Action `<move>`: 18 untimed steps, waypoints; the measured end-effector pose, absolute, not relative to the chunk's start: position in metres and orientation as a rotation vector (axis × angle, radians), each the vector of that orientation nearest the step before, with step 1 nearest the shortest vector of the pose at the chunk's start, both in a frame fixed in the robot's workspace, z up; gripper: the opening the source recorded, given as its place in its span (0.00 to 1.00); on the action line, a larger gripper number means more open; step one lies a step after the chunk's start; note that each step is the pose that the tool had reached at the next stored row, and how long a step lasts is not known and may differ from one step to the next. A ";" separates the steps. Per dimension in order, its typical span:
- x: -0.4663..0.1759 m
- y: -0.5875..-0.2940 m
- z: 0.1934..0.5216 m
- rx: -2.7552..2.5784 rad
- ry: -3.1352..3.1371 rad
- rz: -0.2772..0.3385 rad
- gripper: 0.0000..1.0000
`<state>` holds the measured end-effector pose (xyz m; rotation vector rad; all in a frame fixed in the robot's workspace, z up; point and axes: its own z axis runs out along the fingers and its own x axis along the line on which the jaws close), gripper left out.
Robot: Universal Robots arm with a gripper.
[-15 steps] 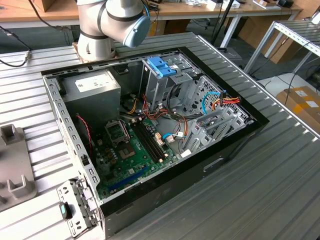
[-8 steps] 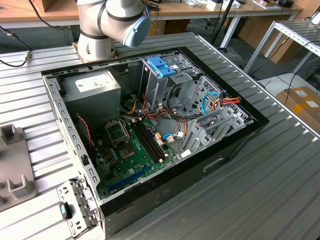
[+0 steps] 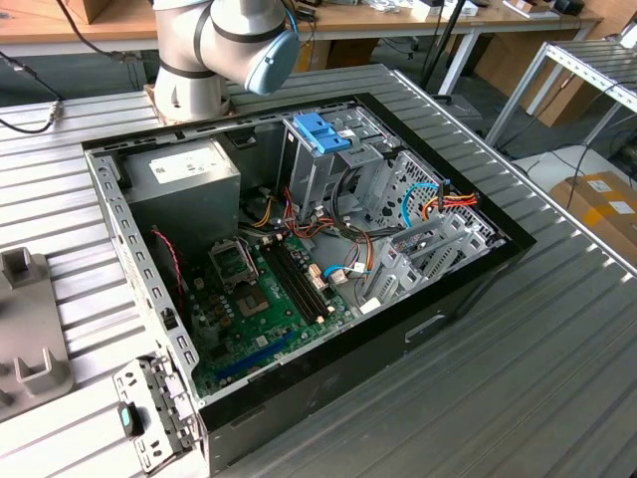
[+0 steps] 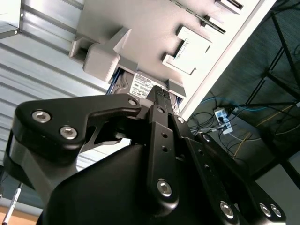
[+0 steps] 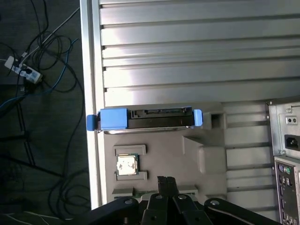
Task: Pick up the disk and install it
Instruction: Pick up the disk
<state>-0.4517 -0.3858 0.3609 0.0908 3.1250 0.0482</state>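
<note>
Disk (image 5: 145, 118): flat grey-metal hard drive with light-blue plastic carrier rails. It stands on its long edge in a slot of the pale grey moulded holder plate (image 5: 173, 150). The slot is on the side of the plate that borders the ribbed metal table (image 5: 187, 56). The drive's broad blue end sits close to the table's edge, with loose floor cables (image 5: 42, 70) beyond it.

In the second wrist view the disk (image 4: 140, 84) shows its white printed label, partly hidden behind the black two-finger claw (image 4: 161, 96).

In the first wrist view the claw (image 5: 166, 182) has its fingers pressed together with nothing between them. It hangs over the holder plate, apart from the disk. A small square processor chip (image 5: 126, 165) lies in a recess between the two and off to one side (silver lid up).

Exterior view:
- The grey robot arm base (image 3: 189, 70) stands behind the open black computer case (image 3: 468, 289), which lies on its side on the table.
- Inside the case are a green motherboard (image 3: 269, 289), a grey power-supply box (image 3: 184, 174) and a bare blue plastic bracket (image 3: 320, 134) on top of the drive cage.
- The holder plate (image 3: 25, 339) lies at the exterior view's left, just beside the case.
</note>
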 end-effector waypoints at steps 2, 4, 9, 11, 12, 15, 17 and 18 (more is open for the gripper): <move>-0.452 -0.386 0.361 0.060 3.126 0.048 0.10; -0.452 -0.386 0.361 0.027 3.127 0.049 0.10; -0.452 -0.386 0.361 -0.082 3.127 0.049 0.10; -0.452 -0.386 0.361 -0.110 3.126 0.049 0.10; -0.452 -0.386 0.361 -0.122 3.126 0.049 0.10; -0.452 -0.386 0.361 -0.170 3.124 0.049 0.10; -0.452 -0.386 0.361 -0.200 3.123 0.049 0.10; -0.452 -0.386 0.361 -0.218 3.122 0.049 0.10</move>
